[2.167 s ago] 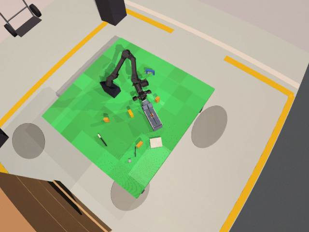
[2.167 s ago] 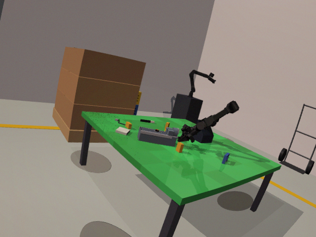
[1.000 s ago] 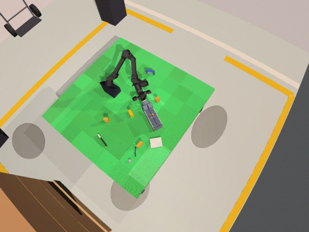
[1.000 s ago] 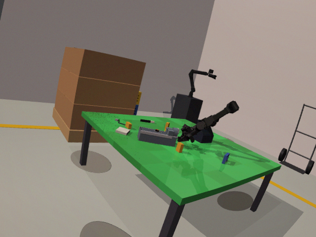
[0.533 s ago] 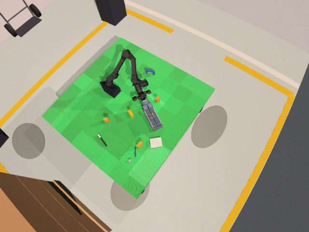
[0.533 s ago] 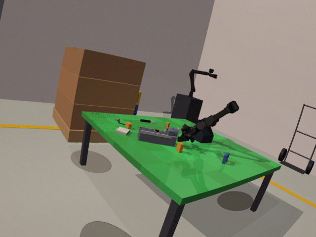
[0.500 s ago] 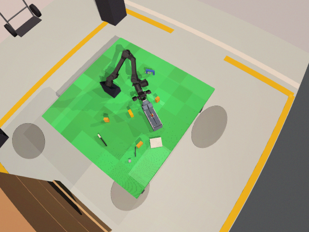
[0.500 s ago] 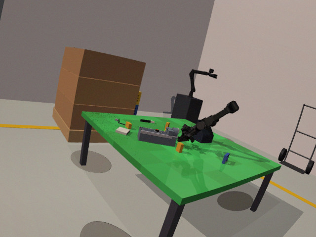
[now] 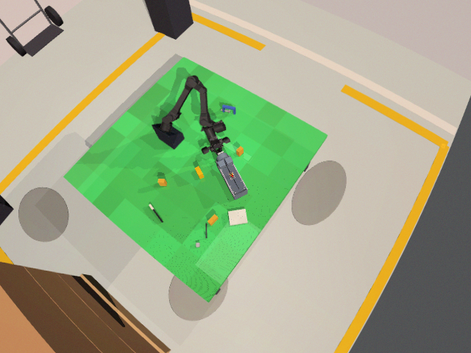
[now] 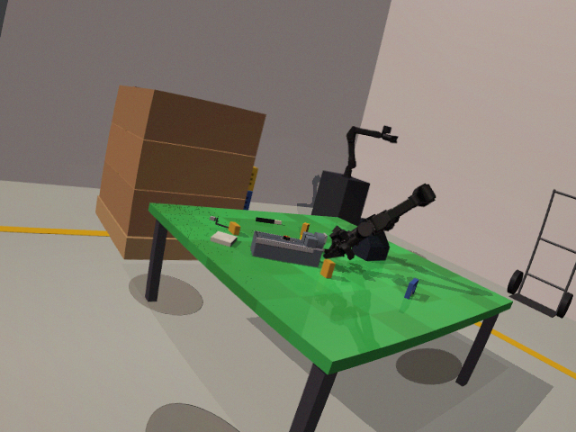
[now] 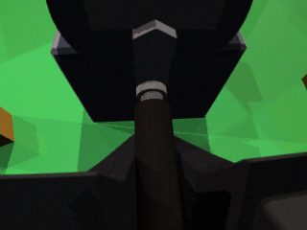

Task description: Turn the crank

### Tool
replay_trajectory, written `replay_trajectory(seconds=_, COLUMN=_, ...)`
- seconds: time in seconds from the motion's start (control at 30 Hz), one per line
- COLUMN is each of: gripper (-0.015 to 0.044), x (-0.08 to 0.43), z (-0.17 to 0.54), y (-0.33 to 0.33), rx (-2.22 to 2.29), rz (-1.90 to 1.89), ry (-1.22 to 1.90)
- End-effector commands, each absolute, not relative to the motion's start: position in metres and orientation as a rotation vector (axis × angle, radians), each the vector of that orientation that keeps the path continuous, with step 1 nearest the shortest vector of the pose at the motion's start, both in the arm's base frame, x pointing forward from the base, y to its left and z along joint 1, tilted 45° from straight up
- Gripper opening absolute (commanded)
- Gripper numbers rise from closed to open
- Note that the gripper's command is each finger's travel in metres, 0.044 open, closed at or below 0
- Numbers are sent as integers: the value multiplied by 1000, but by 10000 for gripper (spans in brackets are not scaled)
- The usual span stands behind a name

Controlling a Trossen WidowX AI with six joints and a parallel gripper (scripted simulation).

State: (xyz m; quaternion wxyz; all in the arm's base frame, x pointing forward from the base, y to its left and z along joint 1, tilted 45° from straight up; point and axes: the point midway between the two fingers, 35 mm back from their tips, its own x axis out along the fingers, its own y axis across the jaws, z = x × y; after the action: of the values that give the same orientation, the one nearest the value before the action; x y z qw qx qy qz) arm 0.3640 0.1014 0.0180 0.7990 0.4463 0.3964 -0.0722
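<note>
A long grey slide machine lies on the green table. Its red pointer sits about midway along the bed; the brass zero marks are too small to make out. My gripper is at the machine's near end, shut on the dark crank handle. In the wrist view the handle runs up to a silver collar and the crank arm points straight up against the machine's dark end block.
Orange blocks lie around the machine. A white pad, a black pen, a blue clip and the arm's base are also on the table.
</note>
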Motion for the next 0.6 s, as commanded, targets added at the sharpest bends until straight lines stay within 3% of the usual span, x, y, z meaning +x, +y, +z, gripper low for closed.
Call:
replay_trajectory(seconds=0.0, gripper=0, x=359, z=12, y=96, rx=951, rz=-179, ry=861)
replay_trajectory(seconds=0.57, gripper=0, x=358, z=11, y=94, rx=951, rz=-179, ry=861)
